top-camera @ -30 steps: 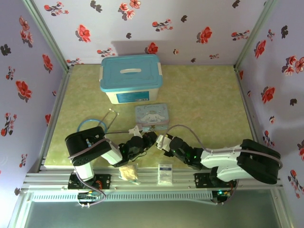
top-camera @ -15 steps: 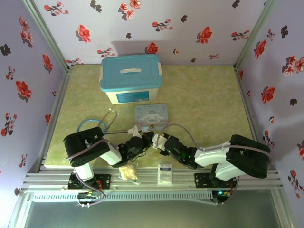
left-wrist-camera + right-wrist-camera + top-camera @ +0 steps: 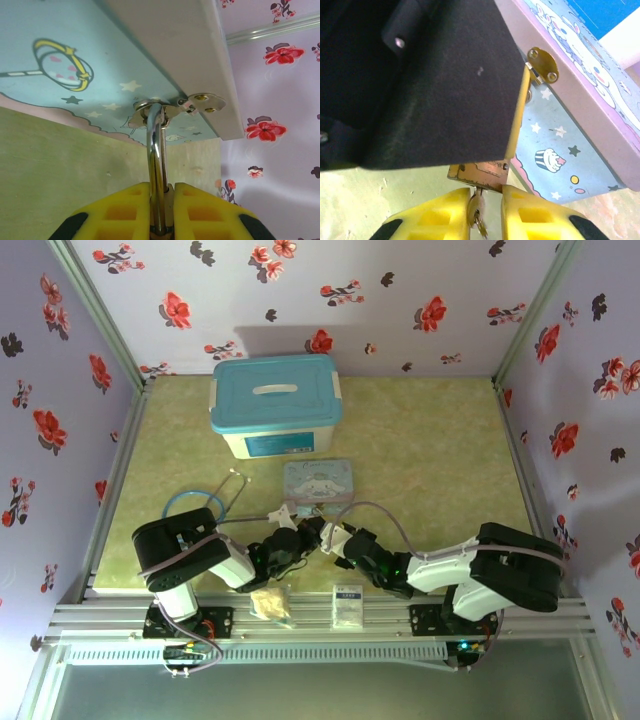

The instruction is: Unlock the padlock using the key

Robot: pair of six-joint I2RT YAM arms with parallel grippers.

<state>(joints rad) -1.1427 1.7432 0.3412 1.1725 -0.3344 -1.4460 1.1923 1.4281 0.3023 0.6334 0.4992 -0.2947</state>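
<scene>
Both arms meet at the tin front: over the last second the right gripper slid left, up to the left gripper. Left fingers clamp the padlock by its body; right fingers are closing on the key just beneath it, its tip apparently in the keyhole. Insertion looks begun, the turn remains.

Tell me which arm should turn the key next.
Right. The right gripper is closing on the key, which meets the underside of the padlock, so it probably only needs to grip and twist. The left gripper pinches the padlock's body, steadying it.
</scene>
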